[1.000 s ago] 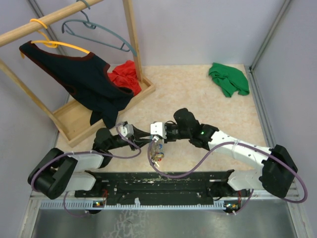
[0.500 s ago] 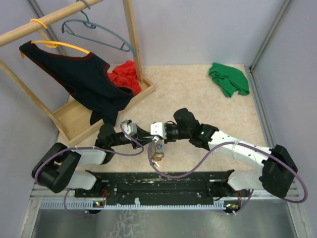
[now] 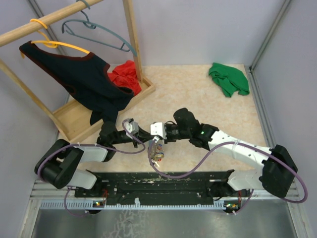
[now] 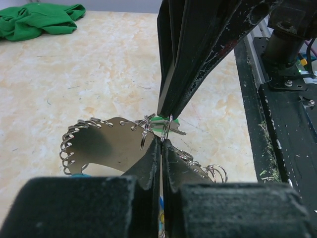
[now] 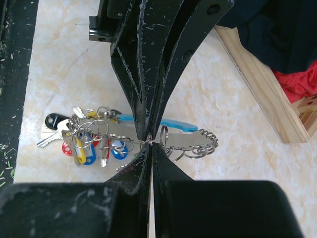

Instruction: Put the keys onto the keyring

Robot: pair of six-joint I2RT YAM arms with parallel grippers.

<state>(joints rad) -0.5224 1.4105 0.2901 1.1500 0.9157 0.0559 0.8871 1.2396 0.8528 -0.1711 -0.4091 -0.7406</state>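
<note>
- While working tip to tip at the middle of the bench's near edge, the left gripper [image 4: 161,142] is clenching the silvery coiled keyring [image 4: 110,146].
- The right gripper [image 4: 166,113] is pinching the green-headed metal key [image 4: 159,120] at the coil; apparently it is not yet hanging on the ring.

We found the top view bright and evenly lit from overhead, sharp throughout, with only soft shadows on the table [image 3: 198,94] beneath the arms and walls leaning outward at the edges. In the wrist views the left fingers [image 4: 79,208] and the right fingers [image 5: 208,208], close to their lenses, were blurred and nearly black. The keyring [image 4: 106,144] plate showed pale glare with a dark reflection. The table's pattern was crisp at mid-frame.
</note>
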